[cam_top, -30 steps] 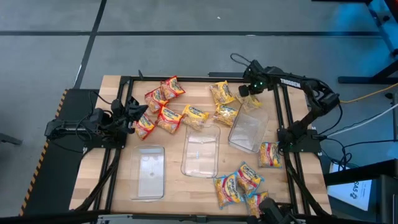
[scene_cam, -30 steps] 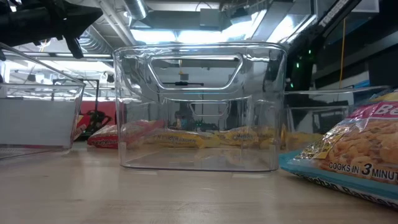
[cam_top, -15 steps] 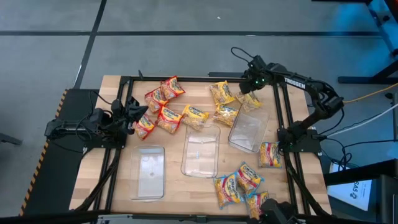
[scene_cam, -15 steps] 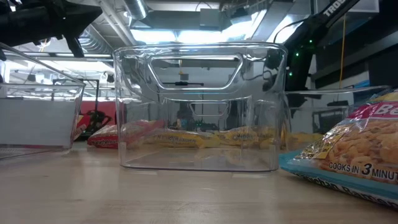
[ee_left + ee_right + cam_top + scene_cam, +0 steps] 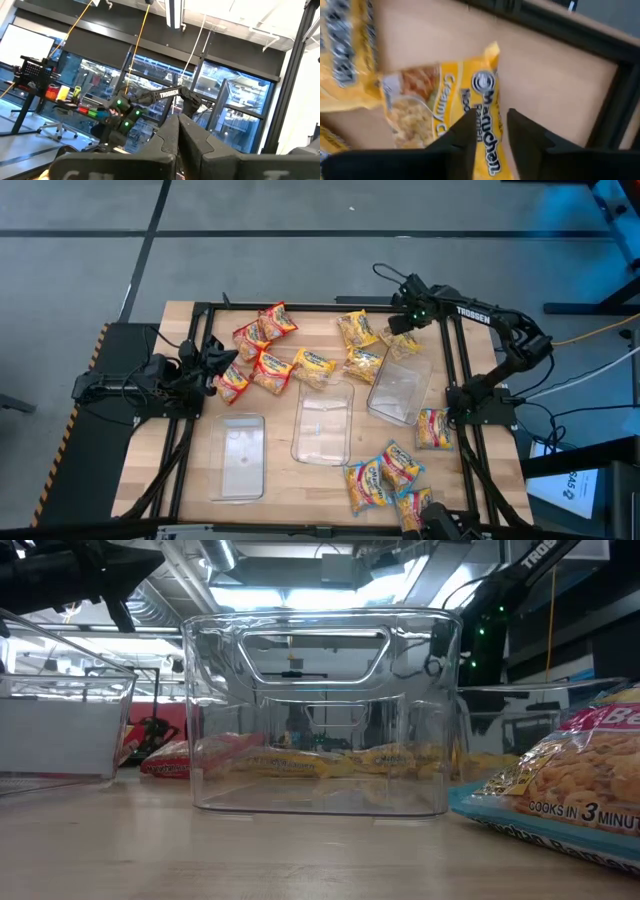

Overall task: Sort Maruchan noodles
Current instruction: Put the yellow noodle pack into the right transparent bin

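Jaws of the right gripper (image 5: 489,131) stand parted, nothing between them, hovering over a yellow Maruchan packet (image 5: 445,107) lying flat on the desk (image 5: 555,80) near the far right corner. High view puts the right gripper (image 5: 398,322) at the far edge, just above the far end of the right clear tray (image 5: 400,392), with that yellow packet (image 5: 403,343) beside the tray's far rim. Left gripper (image 5: 212,360) sits at the left side of the desk with jaws shut on nothing, its fingers (image 5: 192,140) pressed together in the left wrist view, tilted upward.

Packets by group: red ones far left-centre, touching and overlapping; yellow ones (image 5: 358,330) far centre, one (image 5: 315,366) lying at the far end of the middle clear tray (image 5: 324,423); one packet (image 5: 433,428) alone just right of the right tray; a mixed blue and yellow pile (image 5: 385,473) at the near right. Left clear tray (image 5: 238,456) stands near left, apart from the packets. All three trays look bare inside. Low view: middle tray (image 5: 320,710) upright in front, a blue-edged packet (image 5: 560,790) at the right.
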